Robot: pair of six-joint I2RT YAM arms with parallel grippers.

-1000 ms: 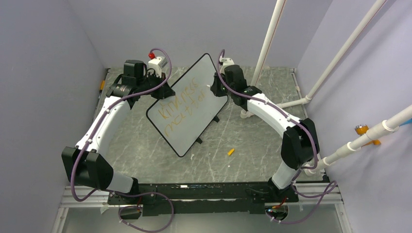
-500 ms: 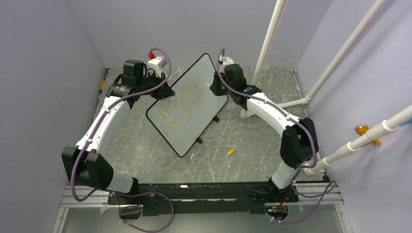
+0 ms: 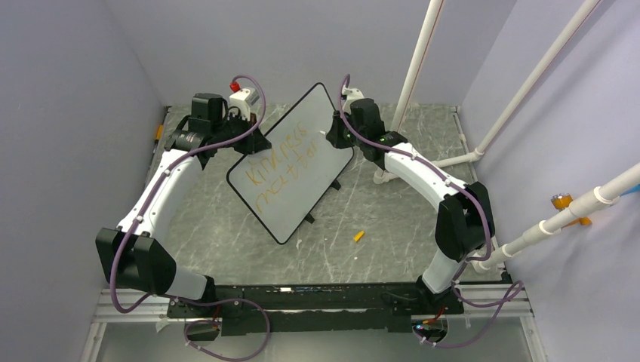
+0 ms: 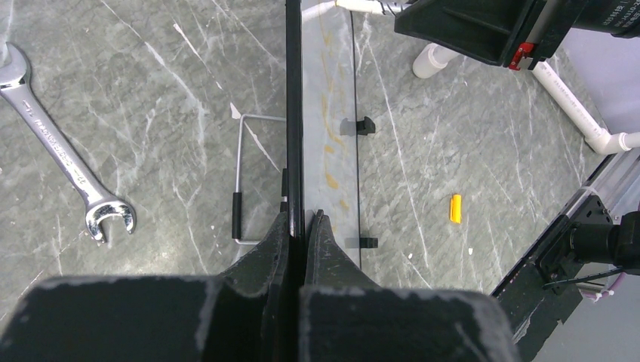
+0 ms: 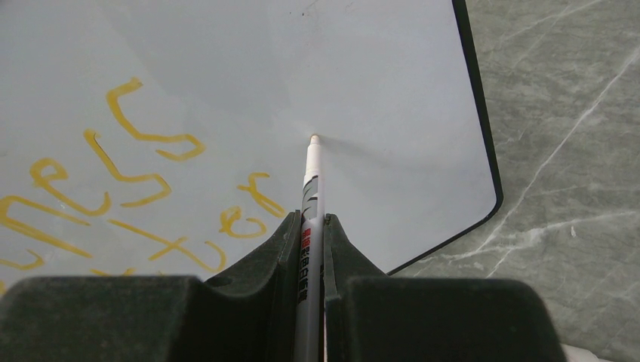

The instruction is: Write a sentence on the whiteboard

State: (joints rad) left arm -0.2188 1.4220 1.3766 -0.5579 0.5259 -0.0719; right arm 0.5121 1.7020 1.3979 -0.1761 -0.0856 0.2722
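Worktop (image 3: 392, 226) of grey stone-look sheet with pale veins fills a booth of plain lilac walls, and white plastic pipes (image 3: 423, 60) rise at the right. The whiteboard (image 3: 290, 210), smooth and glossy white in a thin black frame with rounded corners, stands tilted at the far middle between the two arms, with a thin wire stand (image 4: 249, 181) behind it. The sentence (image 3: 285, 158) runs across it in thin orange-yellow strokes, two lines showing. The left pincer (image 4: 304, 220) is clamped on the board's edge. The right pincer (image 5: 310, 219) grips a slim white marker (image 5: 311, 162), its tip at the blank white just right of the lettering. A steel wrench (image 4: 60, 151) and a small orange piece (image 3: 359, 236) lie on the worktop.
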